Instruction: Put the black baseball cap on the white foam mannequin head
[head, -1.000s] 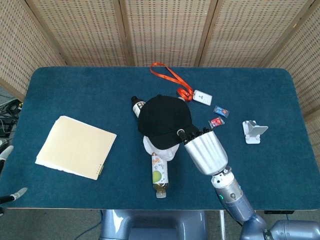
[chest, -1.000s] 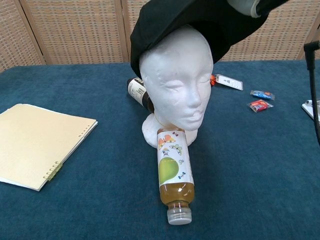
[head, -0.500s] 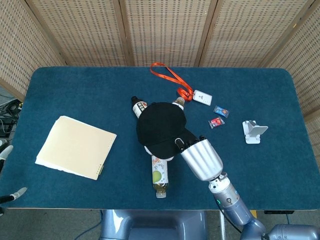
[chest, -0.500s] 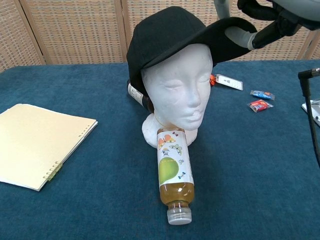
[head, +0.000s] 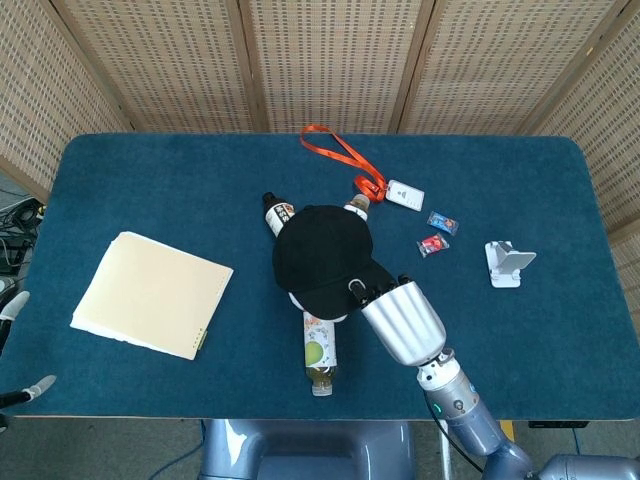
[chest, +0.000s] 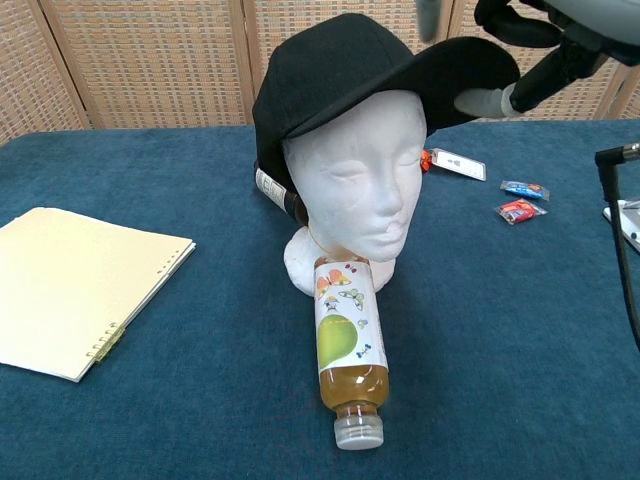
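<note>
The black baseball cap sits on the white foam mannequin head, brim pointing toward the table's near right. From above, only a sliver of the mannequin head shows under the cap. My right hand is at the brim's tip, with one finger under the brim and others just above it, pinching the edge. My left hand shows only as pale fingertips spread apart off the table's near left edge, holding nothing.
A juice bottle lies in front of the head's base and a dark bottle behind it. A cream notebook lies left. An orange lanyard, small wrappers and a white stand lie right.
The right hand brought the cap down from a tilted perch onto the mannequin head, where it now sits level. Since half a second ago only the fingers at the brim shifted slightly.
</note>
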